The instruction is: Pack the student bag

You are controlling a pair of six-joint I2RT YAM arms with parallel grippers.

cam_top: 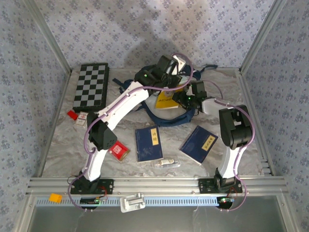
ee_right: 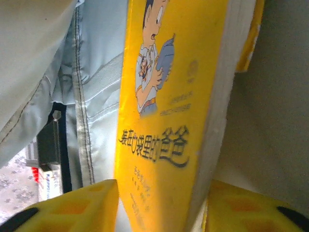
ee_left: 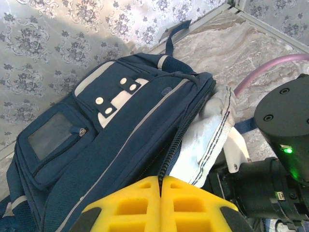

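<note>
- While the left gripper (ee_left: 160,203) was closed tight on the zipper edge of the student bag (ee_left: 111,140), the mouth gaped, showing white lining; a slip there would probably have let it fall shut.
- The right gripper (ee_right: 161,203) had the yellow book (ee_right: 169,96) between its jaws. Whether they clamped it or stood just clear, I could not tell.
- If let go too early, the book could have caught on the lining or zipper and slid out onto the table (cam_top: 63,140).
- The bag lay at the middle of the table's far edge, front pocket upward.
- Its long axis seemingly ran along that edge, the handle loop pointing toward the far right corner.
</note>
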